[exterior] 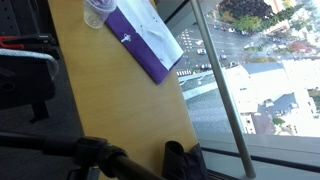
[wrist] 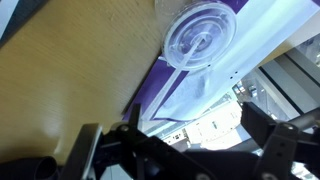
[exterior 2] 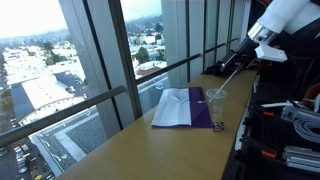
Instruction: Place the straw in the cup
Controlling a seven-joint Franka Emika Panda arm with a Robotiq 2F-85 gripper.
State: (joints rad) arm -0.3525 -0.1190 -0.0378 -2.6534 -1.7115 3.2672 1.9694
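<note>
The clear cup [exterior 2: 216, 101] stands on the wooden table beside a purple-and-white folder. It also shows at the top edge of an exterior view [exterior: 99, 12]. From above, the cup [wrist: 200, 40] shows its round rim. The thin white straw [exterior 2: 228, 78] leans with its lower end in the cup and its upper end close below my gripper [exterior 2: 248, 56]. In the wrist view the straw [wrist: 150, 100] runs from the cup's rim toward my left finger. My gripper [wrist: 195, 125] is open above and beside the cup, with nothing between its fingers.
The purple-and-white folder [exterior 2: 185, 108] lies flat next to the cup, near the table's window-side edge [exterior: 185, 100]. A metal window rail [exterior: 225, 90] and glass run along that edge. Dark equipment and cables [exterior 2: 290, 130] crowd the other side.
</note>
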